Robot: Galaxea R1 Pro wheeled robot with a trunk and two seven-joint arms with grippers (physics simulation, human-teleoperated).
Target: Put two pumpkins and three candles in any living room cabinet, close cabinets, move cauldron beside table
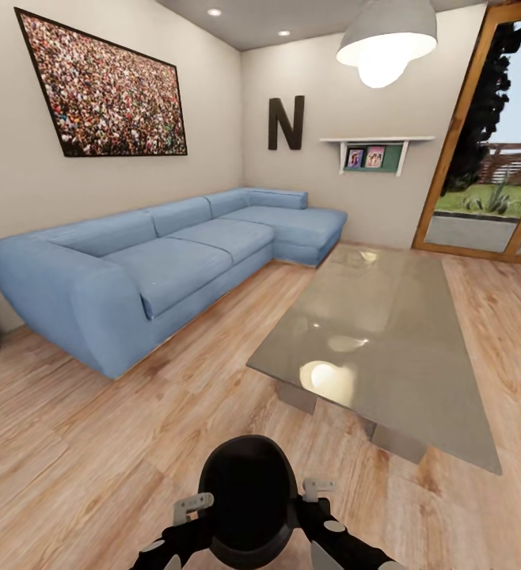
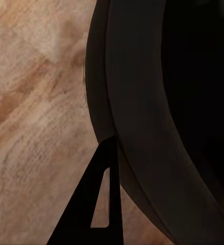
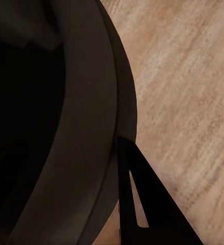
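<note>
The black cauldron (image 1: 249, 499) hangs low in front of me over the wooden floor, its wide mouth facing up. My left gripper (image 1: 193, 507) and right gripper (image 1: 317, 489) clamp its rim from opposite sides. In the left wrist view one dark finger (image 2: 99, 204) lies against the outer wall of the cauldron (image 2: 142, 102). The right wrist view shows the same: a finger (image 3: 137, 199) outside the wall of the cauldron (image 3: 81, 127). The glossy table (image 1: 387, 332) stands just ahead to the right. The pumpkins, candles and cabinet are out of view.
A long blue corner sofa (image 1: 157, 261) runs along the left wall. A strip of wooden floor (image 1: 205, 356) lies between sofa and table. A glass door (image 1: 490, 158) is at the far right, and a pendant lamp (image 1: 387, 39) hangs above the table.
</note>
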